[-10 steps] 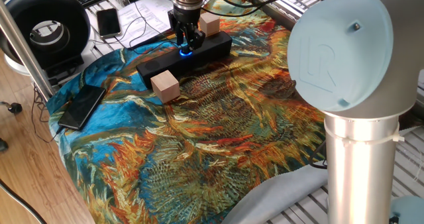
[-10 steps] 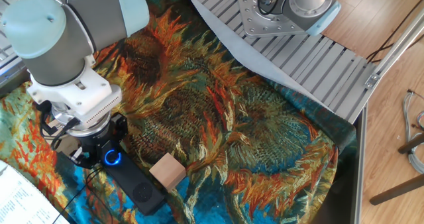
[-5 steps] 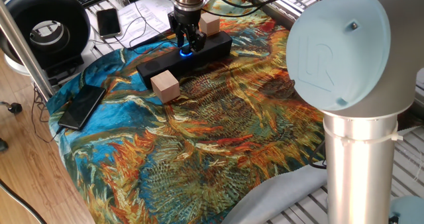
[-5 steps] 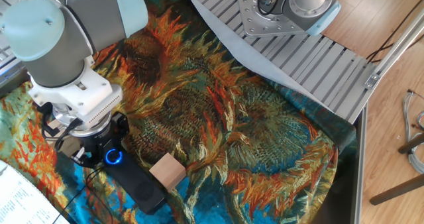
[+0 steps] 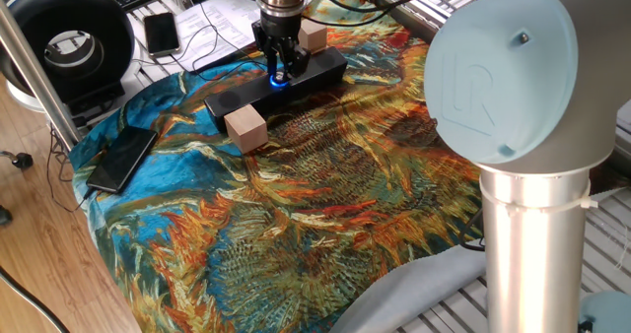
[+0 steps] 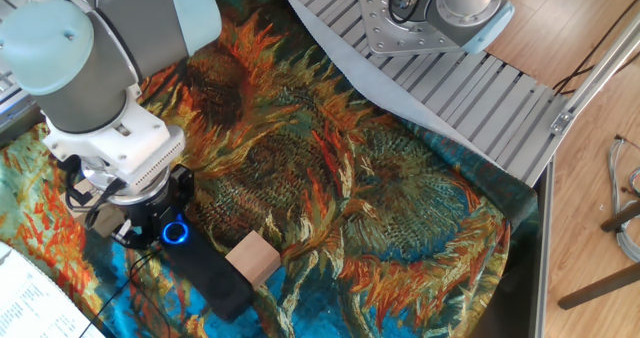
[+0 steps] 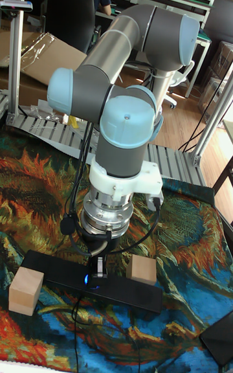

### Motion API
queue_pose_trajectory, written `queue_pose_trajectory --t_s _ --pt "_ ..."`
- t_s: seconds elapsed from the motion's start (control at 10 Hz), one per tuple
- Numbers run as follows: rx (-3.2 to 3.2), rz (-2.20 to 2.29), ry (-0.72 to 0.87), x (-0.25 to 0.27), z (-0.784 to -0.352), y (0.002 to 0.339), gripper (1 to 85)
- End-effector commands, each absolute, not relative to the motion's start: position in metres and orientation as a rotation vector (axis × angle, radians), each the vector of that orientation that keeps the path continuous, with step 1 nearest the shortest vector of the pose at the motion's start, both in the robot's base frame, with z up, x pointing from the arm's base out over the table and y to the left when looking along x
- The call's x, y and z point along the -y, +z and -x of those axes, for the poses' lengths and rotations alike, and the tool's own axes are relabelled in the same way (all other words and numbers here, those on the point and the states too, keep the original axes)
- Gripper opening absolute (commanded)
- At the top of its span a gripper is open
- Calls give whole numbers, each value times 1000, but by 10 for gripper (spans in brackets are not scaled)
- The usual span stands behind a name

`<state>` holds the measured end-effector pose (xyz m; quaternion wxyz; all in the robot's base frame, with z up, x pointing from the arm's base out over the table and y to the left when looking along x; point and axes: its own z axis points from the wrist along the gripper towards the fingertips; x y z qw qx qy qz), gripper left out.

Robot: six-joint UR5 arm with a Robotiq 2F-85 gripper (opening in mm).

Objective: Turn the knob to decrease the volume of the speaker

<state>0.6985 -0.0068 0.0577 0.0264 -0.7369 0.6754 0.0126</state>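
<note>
Compared with the pictures of one second ago, the gripper [image 5: 279,69] has turned a little about its own vertical axis, and the speaker [image 5: 232,101] has swung slightly on the cloth with it; in the other fixed view its near end now lies closer to the wooden cube [image 6: 253,256]. I judge that the turning of the knob [image 6: 176,232] is in progress, but part of the twist seems to move the whole bar rather than only the dial, so the volume may fall less than was intended. The fingers stand down over the knob, close together on both sides of the blue light, and they appear to be clamped on it, though the contact itself is hidden by the fingers. The knob is directly under the fingertips, in the middle of the speaker's top face. The speaker is a long, narrow black bar with a matt, hard surface. One pale cube of plain wood with sharp edges stands just in front of the gripper, touching or nearly touching the bar, and a second wooden cube [image 5: 314,34] is just behind it. The cloth [image 5: 325,195] under everything is soft and wrinkled, printed with orange and blue sunflowers.
</note>
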Motion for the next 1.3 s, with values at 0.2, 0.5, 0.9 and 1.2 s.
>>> queue_pose_trajectory --t_s 0.2,0.5,0.9,1.2 --pt "-2097 2276 56 8 -694 63 430" --pt "-2064 2321 22 10 -698 64 403" --pt "-1997 2359 -23 10 -708 62 403" --pt "-1945 2380 -32 7 -712 62 403"
